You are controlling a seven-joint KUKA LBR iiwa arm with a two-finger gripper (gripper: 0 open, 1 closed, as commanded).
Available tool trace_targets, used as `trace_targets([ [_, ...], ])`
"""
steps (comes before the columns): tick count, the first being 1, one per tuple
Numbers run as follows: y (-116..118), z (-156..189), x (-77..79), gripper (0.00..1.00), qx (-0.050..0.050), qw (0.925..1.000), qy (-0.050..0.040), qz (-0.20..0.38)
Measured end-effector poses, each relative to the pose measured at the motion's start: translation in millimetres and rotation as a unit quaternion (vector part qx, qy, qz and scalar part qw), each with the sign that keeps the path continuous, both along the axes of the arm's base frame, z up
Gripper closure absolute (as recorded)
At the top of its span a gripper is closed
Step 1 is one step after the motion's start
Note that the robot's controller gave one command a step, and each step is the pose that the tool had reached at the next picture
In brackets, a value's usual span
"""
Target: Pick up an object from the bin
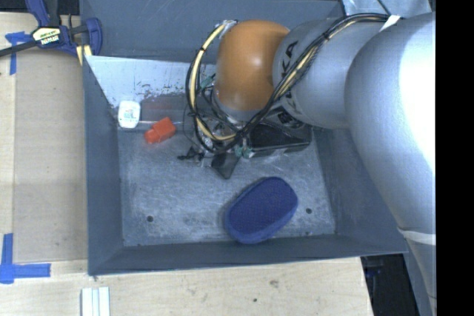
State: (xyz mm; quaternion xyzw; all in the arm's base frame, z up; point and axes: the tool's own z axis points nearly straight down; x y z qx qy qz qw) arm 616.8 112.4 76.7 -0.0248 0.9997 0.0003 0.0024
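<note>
The arm [385, 122] is the biggest thing here. It comes in from 3 o'clock and bends down over the middle of the bin, its wrist under a rounded orange cover [248, 63] with cables looped round it.

Next in size is the grey metal bin [104, 196]. It holds few things, and they lie well apart on its floor rather than heaped. The largest is a dark blue oval pad [261, 209], lying flat toward 5 o'clock near the front wall. Toward 10 o'clock lies a small orange piece [159, 131], and just beyond it, close to the back-left corner, a small white piece [129, 115] with a pale label on top.

The gripper [218, 159] hangs low under the orange cover, near the middle of the floor. The blue pad is at its 5 o'clock, near but apart from it, and the orange piece is at its 10 o'clock, also apart. How wide it stands I cannot tell, since the dark parts there run together under the cables. Nothing can be seen gripped in it.

I judge the pick as not yet done: the arm is down in the bin, but all three things rest on the floor. Closing on one of them and lifting it clear are both left to do. Which one is meant cannot be told, as the gripper stands between the pad and the orange piece.
</note>
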Motion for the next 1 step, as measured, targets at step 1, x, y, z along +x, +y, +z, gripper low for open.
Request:
trace_targets([
  [1, -5.6, 133.6, -7.4, 1.00, 0.001, 0.9992, -0.0038, -0.041],
])
